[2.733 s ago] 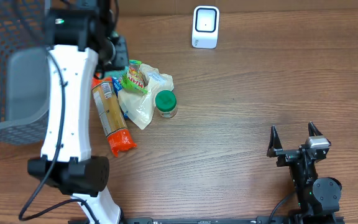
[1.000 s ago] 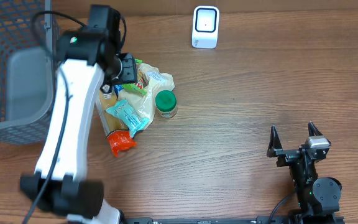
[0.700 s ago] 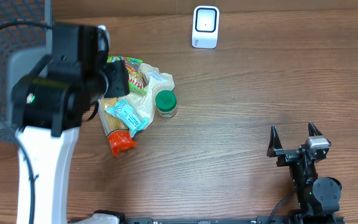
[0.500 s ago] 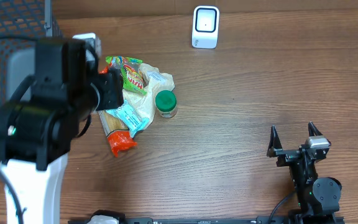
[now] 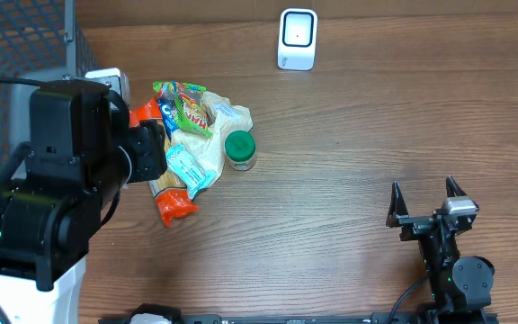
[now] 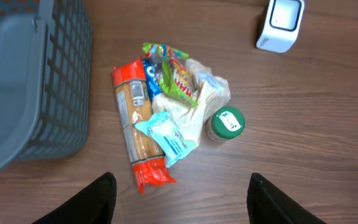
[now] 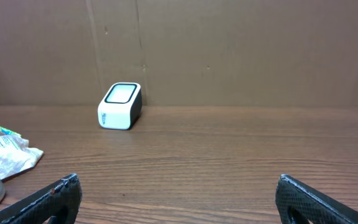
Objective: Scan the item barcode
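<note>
My left gripper (image 6: 182,186) hangs open and empty over the grocery pile (image 6: 173,118) at ten o'clock. The barcode scanner (image 5: 297,39) stands at twelve. My right gripper (image 5: 425,193) rests wide open at four.

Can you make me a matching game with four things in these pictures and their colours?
Things:
1. barcode scanner
2. jar
3. pasta packet
4. basket

Colours:
A. green lid
B. white
C. grey mesh
D. orange ends

Pairs: 1-B, 2-A, 3-D, 4-C
</note>
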Available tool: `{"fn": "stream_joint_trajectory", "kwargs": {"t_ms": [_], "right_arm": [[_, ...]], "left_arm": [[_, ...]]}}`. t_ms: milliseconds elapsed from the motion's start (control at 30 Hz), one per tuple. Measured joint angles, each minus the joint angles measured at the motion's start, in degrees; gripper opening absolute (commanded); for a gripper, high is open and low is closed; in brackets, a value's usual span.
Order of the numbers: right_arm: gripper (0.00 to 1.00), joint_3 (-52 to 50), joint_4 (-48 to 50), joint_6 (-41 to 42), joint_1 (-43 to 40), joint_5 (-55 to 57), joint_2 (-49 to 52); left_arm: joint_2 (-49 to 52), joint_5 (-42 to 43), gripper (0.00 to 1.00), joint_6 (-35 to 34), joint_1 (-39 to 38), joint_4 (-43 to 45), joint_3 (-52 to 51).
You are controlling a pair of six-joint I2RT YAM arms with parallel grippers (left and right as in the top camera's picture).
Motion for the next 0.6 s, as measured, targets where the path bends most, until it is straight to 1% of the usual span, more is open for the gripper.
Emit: {"fn": "stream_joint_trajectory", "kwargs": {"t_ms": [167,400,600], "right_arm": [[1.0,0.0,-0.04,0.02,0.0,0.0,0.0],[1.0,0.0,0.0,0.02,0.0,0.0,0.0],[1.0,0.0,0.0,0.02,0.0,0.0,0.0]], "left_arm": [[0.09,-0.02,0.6,-0.63,0.0,0.68,-1.77],[0.11,0.0,0.59,-1.29,0.0,3.63,-1.81],[0.11,0.74,0.59,-2.21,0.0,4.33,-1.81]]}}
